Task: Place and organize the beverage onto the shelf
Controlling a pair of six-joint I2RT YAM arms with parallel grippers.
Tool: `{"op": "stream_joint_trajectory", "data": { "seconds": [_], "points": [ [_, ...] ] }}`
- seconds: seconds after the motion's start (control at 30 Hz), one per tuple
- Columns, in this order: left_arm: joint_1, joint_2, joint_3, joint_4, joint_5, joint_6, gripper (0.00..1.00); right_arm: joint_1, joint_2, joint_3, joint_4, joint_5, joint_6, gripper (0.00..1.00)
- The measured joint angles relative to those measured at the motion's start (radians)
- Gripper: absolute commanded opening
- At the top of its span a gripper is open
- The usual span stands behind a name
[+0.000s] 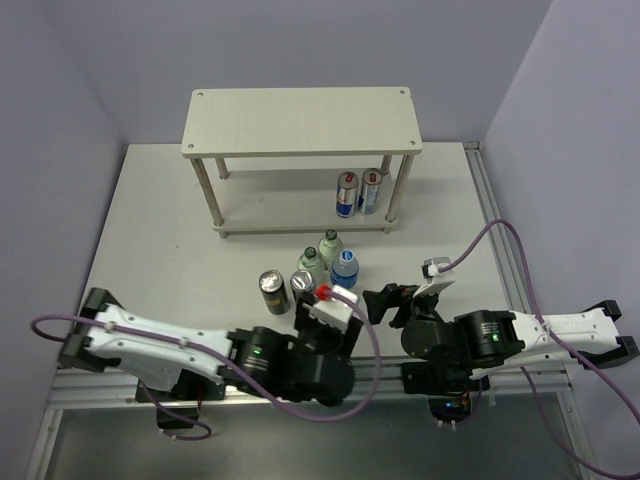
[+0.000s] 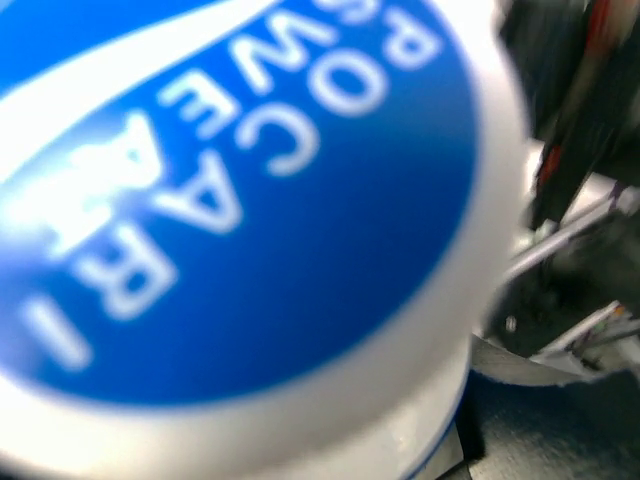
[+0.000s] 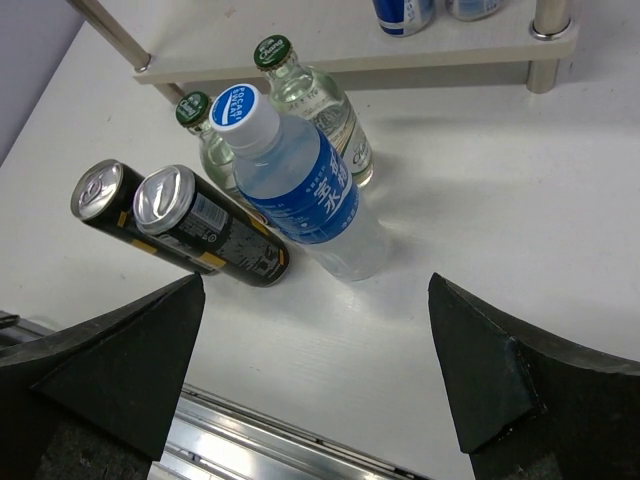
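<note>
A blue and white water bottle cap (image 2: 250, 200) fills the left wrist view, blurred and very close. My left gripper (image 1: 325, 296) is shut on that bottle, and its fingers are hidden behind it. Another water bottle (image 1: 345, 268) (image 3: 300, 190) stands on the table beside two green-capped bottles (image 1: 330, 245) (image 3: 310, 90) and two black cans (image 1: 272, 290) (image 3: 200, 225). My right gripper (image 1: 385, 303) (image 3: 315, 370) hangs open to the right of them, holding nothing. The cream shelf (image 1: 300, 120) stands at the back.
Two blue-and-silver cans (image 1: 358, 192) (image 3: 405, 12) stand at the right end of the shelf's lower board (image 3: 330, 50). A metal rail (image 3: 280, 445) runs along the table's near edge. Grey walls close in the left, back and right sides.
</note>
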Motion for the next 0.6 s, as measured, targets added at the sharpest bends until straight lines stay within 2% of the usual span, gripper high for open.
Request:
{"op": "stream_joint_trajectory", "data": {
  "seconds": [0.1,0.17,0.33,0.43,0.6],
  "points": [
    [0.028,-0.143,-0.007,0.03,-0.024,0.13,0.0,0.0,0.001,0.0,0.003,0.001,0.0,1.0],
    [0.1,-0.247,-0.042,0.111,0.003,0.235,0.0,0.0,0.002,-0.005,0.009,0.003,0.0,1.0],
    [0.45,-0.502,-0.219,0.359,0.092,0.497,0.0,0.0,0.023,-0.011,0.01,0.003,0.0,1.0],
    [0.6,-0.536,-0.249,0.409,0.154,0.586,0.0,0.0,0.03,-0.011,0.01,0.003,0.0,1.0],
    [0.798,-0.45,-0.272,0.52,0.33,0.653,0.0,0.0,0.029,-0.011,0.011,0.005,0.0,1.0]
  ]
}}
